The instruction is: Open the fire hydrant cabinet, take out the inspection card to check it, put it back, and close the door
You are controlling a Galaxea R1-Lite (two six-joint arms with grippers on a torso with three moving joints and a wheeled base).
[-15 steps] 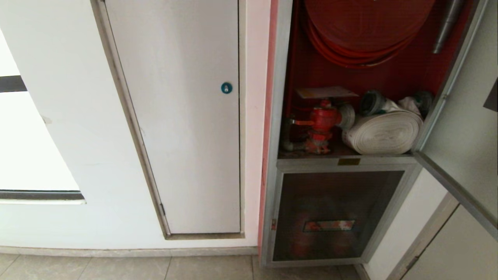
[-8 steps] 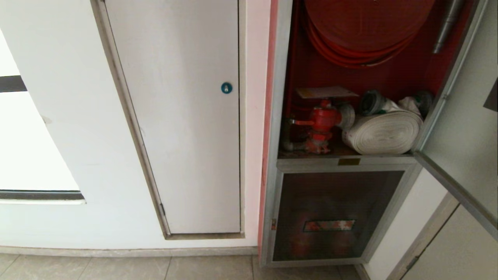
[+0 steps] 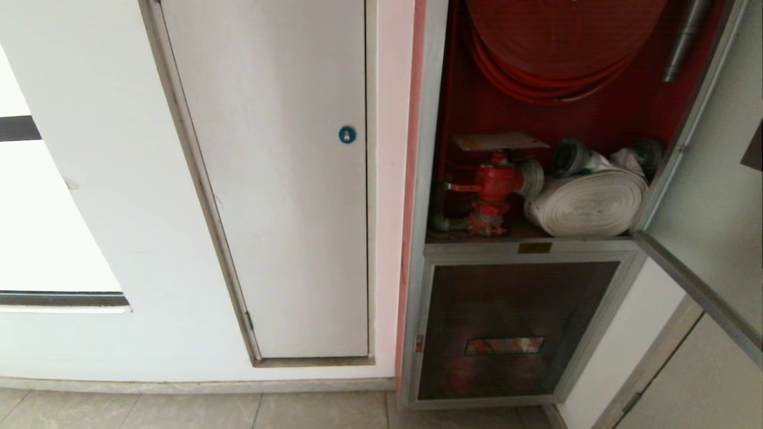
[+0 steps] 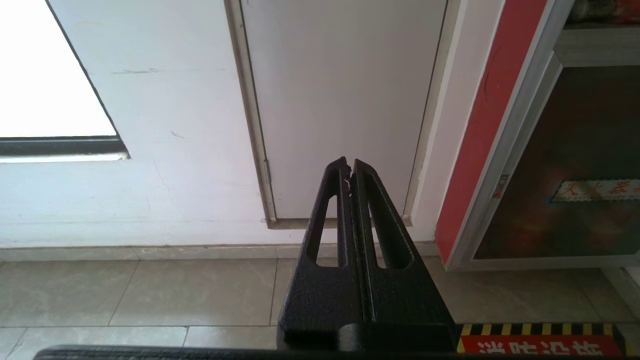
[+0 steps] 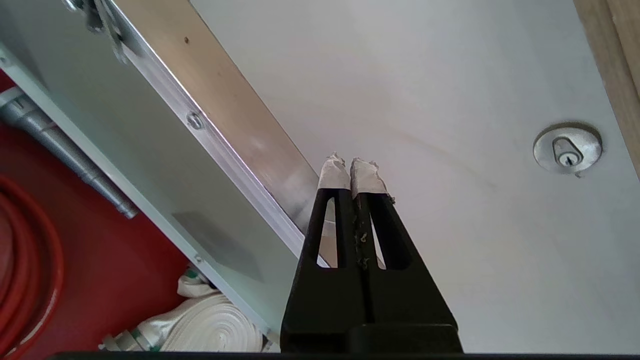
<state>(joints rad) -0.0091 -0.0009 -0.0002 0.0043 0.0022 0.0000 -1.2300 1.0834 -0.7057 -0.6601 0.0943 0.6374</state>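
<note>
- Right now the fire hydrant cabinet (image 3: 536,119) stands open before me, its door (image 3: 709,196) swung out to my right side.
- My right gripper (image 5: 351,170) has its taped fingertips (image 5: 334,175) pressed together on nothing; it sits out by the open door, facing the door's aluminium edge and a pale panel with a silver lock (image 5: 567,148).
- My left gripper (image 4: 349,167) is also closed and empty, parked low and pointing at the white door (image 4: 340,100) beside the cabinet.
- The inspection card (image 3: 499,142) lies flat on top of the red valve (image 3: 495,185), in the left part of the upper compartment, just beside the white rolled hose (image 3: 587,202).
- From my right gripper, the card lies across the door's edge, inside the red interior, towards my left; in my right wrist view I see only the hose and the red hose reel (image 5: 30,280), not the card.
- The card's long side runs left to right across the cabinet.
- I judge the right arm the nearer one, so it should swing inward round the door and part its fingers before reaching the card.
</note>
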